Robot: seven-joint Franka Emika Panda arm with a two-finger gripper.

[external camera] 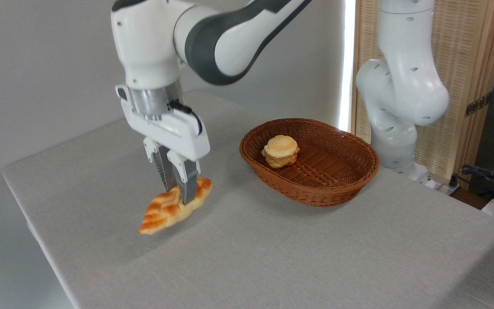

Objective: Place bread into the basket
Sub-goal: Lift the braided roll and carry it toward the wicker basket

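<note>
The bread [165, 211], a braided golden-orange loaf with pointed ends, hangs tilted just above the grey table at left of centre, its lower tip pointing down-left. My gripper [180, 195] is shut on the loaf's middle, fingers coming straight down from above. The reddish-brown wicker basket [337, 180] stands to the right, well apart from the loaf.
A small round pale bun [280, 151] lies inside the basket toward its left end. The arm's white base [395, 107] rises behind the basket at the right. The table's left edge [28, 214] runs well away from the loaf. Cables lie at the far right.
</note>
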